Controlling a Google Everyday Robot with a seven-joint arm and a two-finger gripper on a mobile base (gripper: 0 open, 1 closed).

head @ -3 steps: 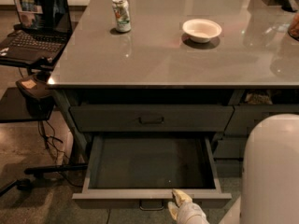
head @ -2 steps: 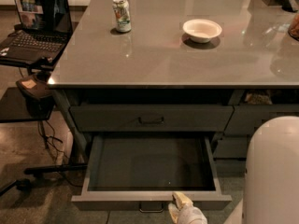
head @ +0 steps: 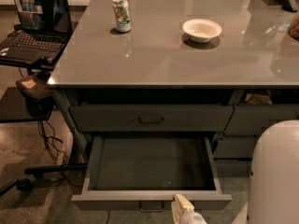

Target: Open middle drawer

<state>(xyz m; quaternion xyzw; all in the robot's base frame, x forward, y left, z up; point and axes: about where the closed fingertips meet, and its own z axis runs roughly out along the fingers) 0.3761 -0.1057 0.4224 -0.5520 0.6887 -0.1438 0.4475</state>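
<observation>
The middle drawer (head: 149, 164) was seen pulled well out beneath the closed upper drawer (head: 107, 118), its dark inside laid bare, with the pincer (head: 183, 208) set at its front lip just right of the centre pull (head: 152, 206). Whether the pincer was open could not be told, but nothing was held. Were it drawn further, the drawer might be hauled off its runners, or the lip snagged as the pincer was lifted away.

the middle drawer (head: 149, 164) has not moved; whether the pincer (head: 181, 205) at its front edge is opening cannot be told.
</observation>
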